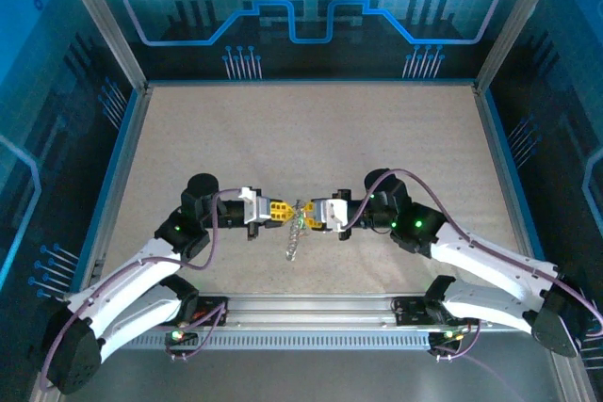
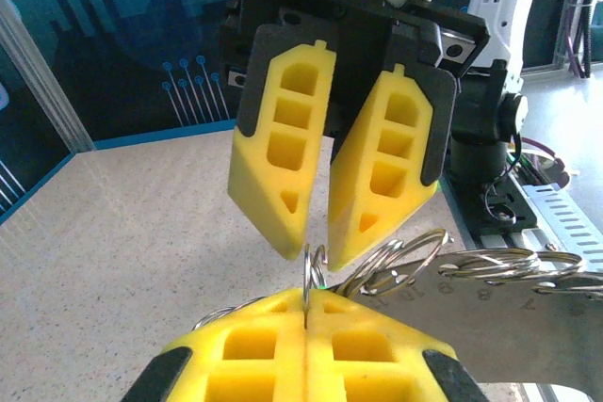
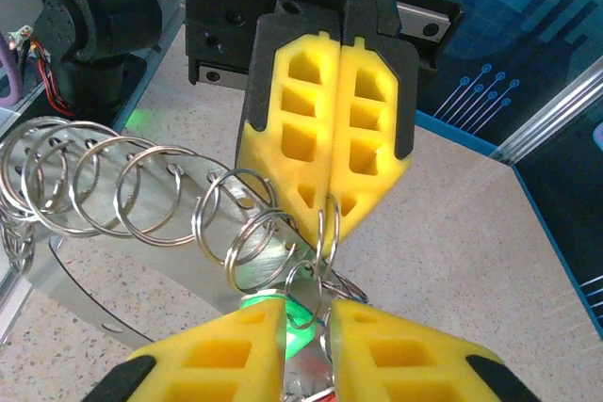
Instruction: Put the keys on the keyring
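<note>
Looking down into a blue-lit enclosure (image 1: pixel 311 7) with circuit patterns printed on its walls, and onto a pale speckled bench (image 1: pixel 311 129) covering the whole floor.

Reaching in from the near edge with the left arm (image 1: pixel 132 289) and the right arm (image 1: pixel 480 256). Bending both inward and meeting nose to nose above the near middle of the bench, probably for working on one small thing from two sides at once.

Holding the keyring (image 1: pixel 294 240) up between them, off the bench. Letting its chain of silver rings dangle below the meeting point and, in the wrist views, trail off along a flat metal strip (image 2: pixel 509 303) stamped with numbers.

Pressing the left gripper (image 1: pixel 285 215) fully together on one thin ring, edge-on, seemingly for steadying that ring and presenting it as a target.

Setting the right gripper (image 1: pixel 307 221) directly opposite, jaws narrowly apart, with the green key (image 3: pixel 283 313) sitting between the tips. Not yet pinching that coloured head, with the gap still to be closed.

Having the key right up against the clamped ring, touching or nearly so in the right wrist view. Likely lining the right jaws up for gripping the key. Calling for fine alignment next, given so thin a ring and so floppy a chain.
</note>
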